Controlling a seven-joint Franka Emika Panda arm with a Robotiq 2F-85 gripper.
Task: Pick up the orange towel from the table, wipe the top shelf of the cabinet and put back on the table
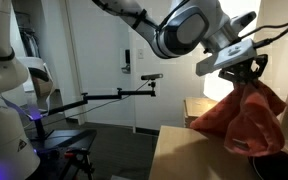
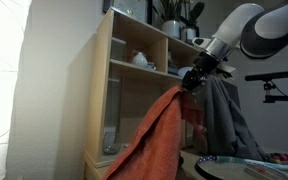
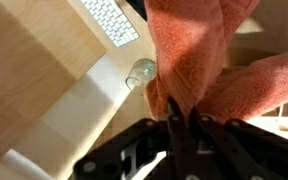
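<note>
The orange towel (image 1: pixel 248 118) hangs in the air in long folds, pinched at its top by my gripper (image 1: pixel 246 72), which is shut on it. In an exterior view the towel (image 2: pixel 157 138) drapes down in front of the light-wood cabinet (image 2: pixel 101 100), with the gripper (image 2: pixel 191 78) level with the cabinet's upper shelf (image 2: pixel 144 66). The wrist view shows the fingers (image 3: pixel 174 125) closed on a bunched fold of towel (image 3: pixel 199 50), with the table (image 3: pixel 34 70) far below. The table (image 1: pixel 184 150) also shows under the hanging towel.
White dishes (image 2: pixel 139 58) stand on the cabinet's upper shelf and a plant (image 2: pixel 174 14) on its top. A white keyboard (image 3: pixel 112 20) and a clear glass (image 3: pixel 141 72) lie on the table. A grey draped cloth (image 2: pixel 229 118) hangs beside the cabinet.
</note>
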